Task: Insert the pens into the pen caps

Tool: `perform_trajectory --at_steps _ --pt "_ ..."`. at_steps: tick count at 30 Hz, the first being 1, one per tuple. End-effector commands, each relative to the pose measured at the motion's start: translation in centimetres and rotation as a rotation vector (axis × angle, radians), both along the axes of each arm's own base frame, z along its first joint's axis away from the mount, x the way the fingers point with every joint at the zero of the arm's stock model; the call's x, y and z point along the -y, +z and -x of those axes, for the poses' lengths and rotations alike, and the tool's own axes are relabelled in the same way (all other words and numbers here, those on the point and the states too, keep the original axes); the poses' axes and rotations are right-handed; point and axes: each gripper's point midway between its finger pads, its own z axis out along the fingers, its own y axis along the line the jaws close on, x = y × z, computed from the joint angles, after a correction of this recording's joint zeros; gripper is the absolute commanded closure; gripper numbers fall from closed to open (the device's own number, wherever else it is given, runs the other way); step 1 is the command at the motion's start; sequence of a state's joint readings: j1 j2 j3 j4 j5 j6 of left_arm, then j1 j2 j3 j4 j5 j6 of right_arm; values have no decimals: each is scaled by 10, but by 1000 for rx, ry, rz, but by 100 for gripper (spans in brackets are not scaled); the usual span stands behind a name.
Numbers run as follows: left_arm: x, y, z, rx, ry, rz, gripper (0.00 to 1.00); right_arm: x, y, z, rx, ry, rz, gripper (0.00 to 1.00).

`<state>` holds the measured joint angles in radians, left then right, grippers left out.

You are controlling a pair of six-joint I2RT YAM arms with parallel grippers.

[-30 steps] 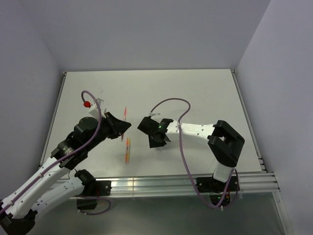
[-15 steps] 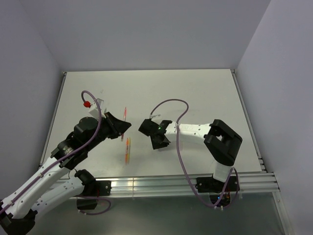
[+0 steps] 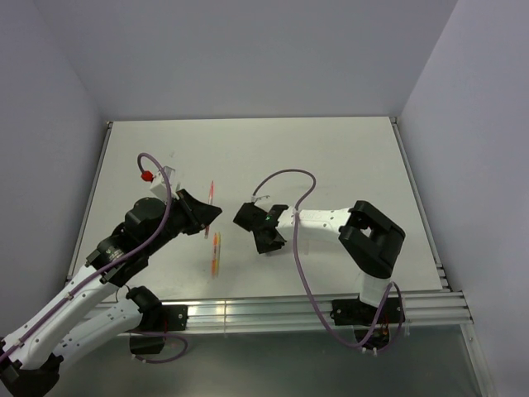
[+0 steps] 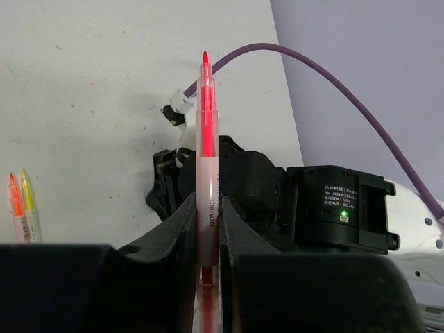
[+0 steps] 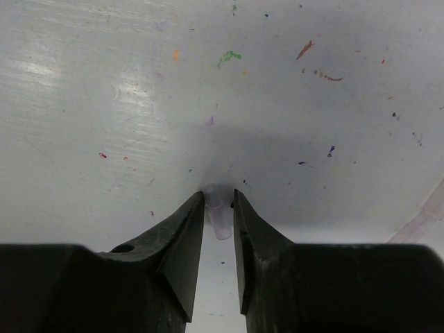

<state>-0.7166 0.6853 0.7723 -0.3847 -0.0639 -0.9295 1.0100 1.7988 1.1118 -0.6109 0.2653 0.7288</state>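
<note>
White table (image 3: 331, 161) sits in the middle of the top view, matte and flat; a pale lilac back wall (image 3: 248, 58) closes it off behind; side walls (image 3: 483, 124) of the same shade stand left and right; a ribbed metal rail (image 3: 273, 308) runs along the near edge. In the right wrist view, the tabletop is flecked with ink; a green smear (image 5: 232, 56); a brownish dash (image 5: 305, 49); a small dark dot (image 5: 331, 150).

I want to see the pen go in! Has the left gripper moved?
No. The left gripper, shut on the red pen, sits where it was, up-left of the loose pens on the table.
</note>
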Motion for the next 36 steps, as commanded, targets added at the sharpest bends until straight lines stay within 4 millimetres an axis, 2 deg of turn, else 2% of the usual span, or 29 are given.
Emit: perform_trajectory --at_steps 1,10,36 --pt "4 13 -1 36 -16 26 100 9 -13 6 -22 -2 22 71" --pt "6 9 -1 29 -23 25 100 16 -19 21 -51 -12 8 73" --pt "8 7 -3 24 -29 16 100 9 -24 50 -119 -14 -6 76"
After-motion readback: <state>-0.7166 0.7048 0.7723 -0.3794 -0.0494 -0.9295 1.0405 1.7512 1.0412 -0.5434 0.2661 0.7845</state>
